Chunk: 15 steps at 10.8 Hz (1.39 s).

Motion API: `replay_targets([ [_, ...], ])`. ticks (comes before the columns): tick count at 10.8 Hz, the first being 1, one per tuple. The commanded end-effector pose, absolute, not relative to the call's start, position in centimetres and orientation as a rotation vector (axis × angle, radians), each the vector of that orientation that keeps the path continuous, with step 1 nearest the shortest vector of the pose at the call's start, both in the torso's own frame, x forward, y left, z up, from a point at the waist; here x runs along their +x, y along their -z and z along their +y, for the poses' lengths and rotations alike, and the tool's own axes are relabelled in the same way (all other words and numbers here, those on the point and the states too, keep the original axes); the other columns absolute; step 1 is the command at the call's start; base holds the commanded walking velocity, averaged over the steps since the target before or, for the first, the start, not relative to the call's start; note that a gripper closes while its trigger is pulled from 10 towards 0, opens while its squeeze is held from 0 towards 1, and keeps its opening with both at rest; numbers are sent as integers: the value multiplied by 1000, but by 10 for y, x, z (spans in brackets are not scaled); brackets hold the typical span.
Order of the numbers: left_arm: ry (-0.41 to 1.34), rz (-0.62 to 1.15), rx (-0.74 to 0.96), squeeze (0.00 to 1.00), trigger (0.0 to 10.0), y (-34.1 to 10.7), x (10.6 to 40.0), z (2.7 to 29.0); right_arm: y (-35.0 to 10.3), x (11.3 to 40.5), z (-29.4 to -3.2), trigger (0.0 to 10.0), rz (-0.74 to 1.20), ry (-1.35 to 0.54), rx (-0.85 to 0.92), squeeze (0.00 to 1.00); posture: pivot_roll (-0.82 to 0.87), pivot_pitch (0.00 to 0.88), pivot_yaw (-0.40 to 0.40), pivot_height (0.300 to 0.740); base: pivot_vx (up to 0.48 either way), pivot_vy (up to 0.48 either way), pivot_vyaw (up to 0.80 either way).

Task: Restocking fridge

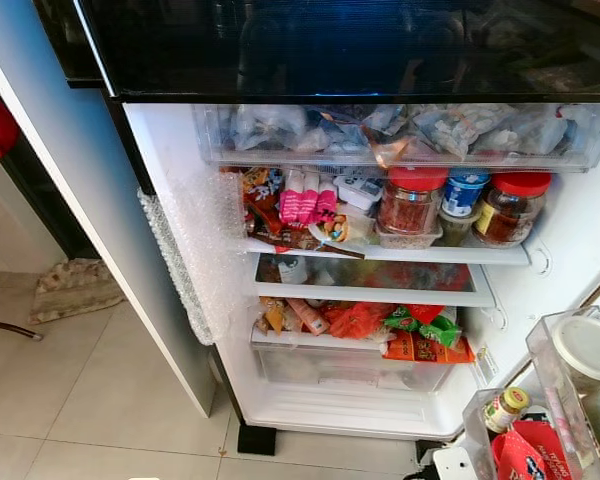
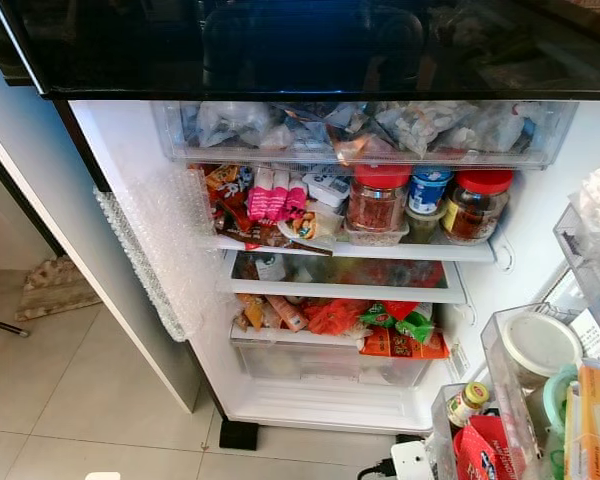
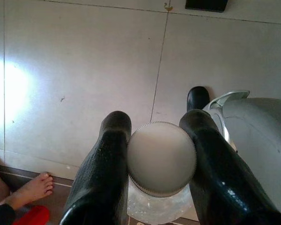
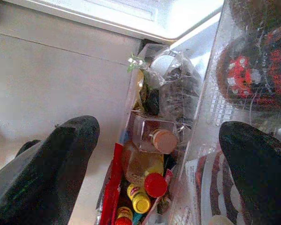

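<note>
My left gripper (image 3: 161,159) is clamped on a clear jar with a white ribbed lid (image 3: 161,157), one black finger pressed against each side of the lid, over the pale tiled floor (image 3: 75,70). A person's bare foot (image 3: 33,190) sits on the floor nearby.

My right gripper (image 4: 159,154) is spread wide and holds nothing, hanging above a door bin (image 4: 131,108) packed with small bottles with red and yellow caps (image 4: 150,187).

Ahead of me the fridge (image 1: 380,270) stands open. At twelve o'clock, a clear drawer of bagged food (image 1: 400,135). Below it, on the top shelf (image 1: 390,252), two red-lidded jars (image 1: 410,200) flank a blue-lidded one (image 1: 464,192), with pink packets (image 1: 302,198) toward nine o'clock of them. Lower down, an orange packet (image 1: 425,348) and green packets (image 1: 425,325) lie over the crisper. At five o'clock, the door's clear bins (image 1: 580,375) hold a small yellow-capped jar (image 1: 505,408) and a white-lidded container (image 1: 587,347).
</note>
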State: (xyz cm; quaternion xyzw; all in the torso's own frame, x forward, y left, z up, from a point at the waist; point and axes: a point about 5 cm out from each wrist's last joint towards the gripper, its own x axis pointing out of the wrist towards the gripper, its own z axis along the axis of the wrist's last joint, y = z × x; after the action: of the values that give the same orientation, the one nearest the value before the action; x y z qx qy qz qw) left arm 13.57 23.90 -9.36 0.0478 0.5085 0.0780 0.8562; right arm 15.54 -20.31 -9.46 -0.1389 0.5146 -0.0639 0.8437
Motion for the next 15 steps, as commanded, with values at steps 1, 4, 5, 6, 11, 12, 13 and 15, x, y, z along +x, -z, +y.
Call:
replay_targets([
  [1, -159, 1090, 111, 0, 10000, 95, 131, 240, 94, 152, -211, 10000, 1099, 188, -315, 0, 27, 0, 22, 740, 0, 0, 0],
  [4, -156, 1088, 115, 0, 10000, 95, 131, 241, 95, 152, -210, 10000, 1105, 213, -325, 0, 26, 0, 25, 740, 0, 0, 0],
  [5, -156, 1088, 115, 0, 10000, 95, 131, 241, 95, 152, -210, 10000, 1105, 215, -326, 0, 26, 0, 25, 740, 0, 0, 0],
  [6, -154, 1089, 117, 0, 10000, 95, 131, 241, 95, 151, -209, 10000, 1111, 225, -319, 0, 25, 0, 29, 740, 0, 0, 0],
  [11, -148, 1094, 115, 0, 10000, 95, 131, 241, 94, 149, -212, 10000, 1115, 322, -360, 0, 21, 0, 28, 740, 0, 0, 0],
  [12, -149, 1093, 114, 0, 10000, 95, 131, 241, 92, 133, -249, 10000, 1136, 364, -368, 0, 21, 0, 28, 740, 0, 0, 0],
  [13, -149, 1093, 111, 0, 10000, 95, 131, 241, 85, 121, -281, 10000, 1145, 423, -383, 0, 21, 0, 28, 740, 0, 0, 0],
  [15, -150, 1093, 109, 0, 10000, 95, 132, 241, 82, 123, -288, 10000, 1137, 445, -379, 0, 18, 0, 31, 740, 0, 0, 0],
])
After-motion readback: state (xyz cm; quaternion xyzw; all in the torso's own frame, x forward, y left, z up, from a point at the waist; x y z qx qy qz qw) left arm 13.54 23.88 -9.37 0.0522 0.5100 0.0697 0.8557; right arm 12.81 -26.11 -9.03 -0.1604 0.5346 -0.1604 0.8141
